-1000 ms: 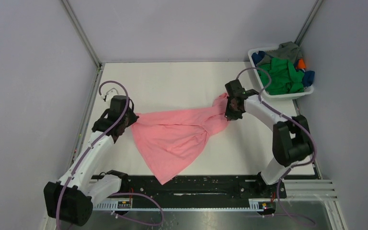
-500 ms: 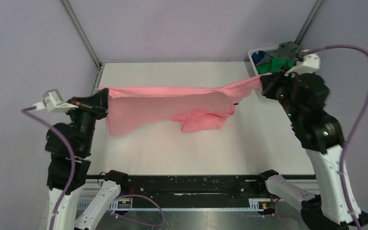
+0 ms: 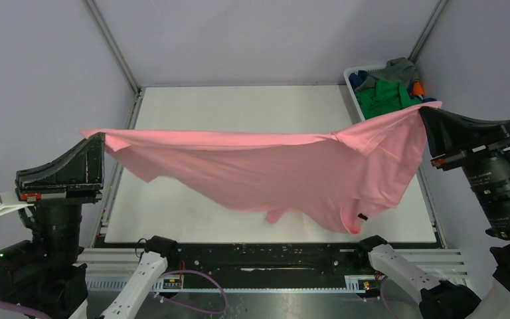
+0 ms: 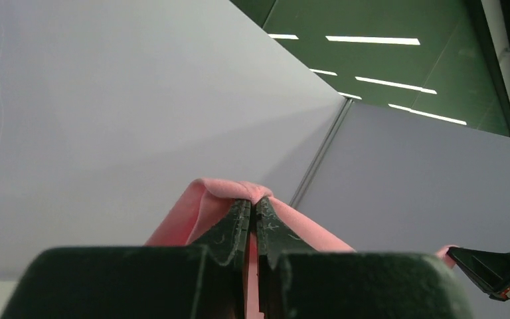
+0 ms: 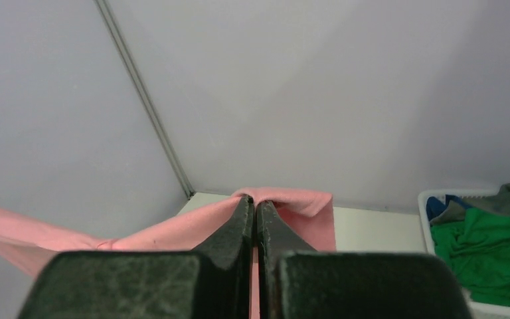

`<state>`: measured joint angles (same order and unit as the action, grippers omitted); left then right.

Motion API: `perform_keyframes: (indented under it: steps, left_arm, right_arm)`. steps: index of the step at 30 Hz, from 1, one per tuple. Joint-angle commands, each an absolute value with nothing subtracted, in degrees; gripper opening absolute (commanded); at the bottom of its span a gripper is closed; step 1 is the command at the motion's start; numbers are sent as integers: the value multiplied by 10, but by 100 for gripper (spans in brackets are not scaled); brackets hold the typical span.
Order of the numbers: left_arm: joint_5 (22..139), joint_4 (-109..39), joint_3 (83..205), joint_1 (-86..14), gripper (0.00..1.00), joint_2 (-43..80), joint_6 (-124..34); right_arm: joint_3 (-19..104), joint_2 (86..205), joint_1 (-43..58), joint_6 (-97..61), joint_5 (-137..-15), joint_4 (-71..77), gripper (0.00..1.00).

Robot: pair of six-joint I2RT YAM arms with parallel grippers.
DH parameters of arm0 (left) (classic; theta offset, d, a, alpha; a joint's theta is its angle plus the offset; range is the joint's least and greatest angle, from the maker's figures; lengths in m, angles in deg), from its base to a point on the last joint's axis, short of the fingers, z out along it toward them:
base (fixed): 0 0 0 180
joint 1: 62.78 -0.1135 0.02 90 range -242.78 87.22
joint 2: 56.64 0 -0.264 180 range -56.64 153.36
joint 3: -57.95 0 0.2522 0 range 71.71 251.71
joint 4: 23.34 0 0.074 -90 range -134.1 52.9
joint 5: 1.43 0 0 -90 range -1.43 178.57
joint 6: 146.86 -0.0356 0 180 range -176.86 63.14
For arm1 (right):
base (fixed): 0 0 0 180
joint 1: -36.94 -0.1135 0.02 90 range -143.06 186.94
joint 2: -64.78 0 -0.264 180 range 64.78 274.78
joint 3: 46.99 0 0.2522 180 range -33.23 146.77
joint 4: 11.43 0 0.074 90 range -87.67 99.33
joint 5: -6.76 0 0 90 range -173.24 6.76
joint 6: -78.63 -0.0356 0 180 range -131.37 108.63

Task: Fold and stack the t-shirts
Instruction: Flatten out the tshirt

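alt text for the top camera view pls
A salmon pink t-shirt hangs stretched above a white table, the left gripper shut on one end and the right gripper on the other. A white basket of green, grey, blue and orange shirts sits at the far right corner.

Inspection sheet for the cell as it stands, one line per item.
Surface: white table, partly hidden by pink shirt.
Job's things: pink shirt stretched in the air between both grippers, sagging lowest at right; contact with table unclear. Green, grey, blue and orange shirts piled in basket, far right.
Clutter: nothing seen.
Grippers: left gripper shut on pink shirt; right gripper shut on pink shirt.
Cables: purple cable looped by base rail.
Surroundings: grey walls.
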<state>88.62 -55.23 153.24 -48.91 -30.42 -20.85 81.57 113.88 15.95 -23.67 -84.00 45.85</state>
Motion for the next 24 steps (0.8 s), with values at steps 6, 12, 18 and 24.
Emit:
perform_keyframes:
  steps: [6, 12, 18, 24]
  left_arm:
    - [944, -592, 1546, -492, 0, -199, -210]
    - [1067, -650, 1492, -493, 0, -67, -191]
    - [1061, -621, 1429, -544, 5, 146, -172]
    - [944, -641, 1624, -610, 69, 484, -156]
  right_arm:
    - [889, 1284, 158, -164, -980, 478, 0]
    - [854, 1427, 171, -160, -1058, 443, 0]
    - [729, 1586, 212, -240, -1029, 324, 0]
    - [855, 1863, 246, -318, -920, 273, 37]
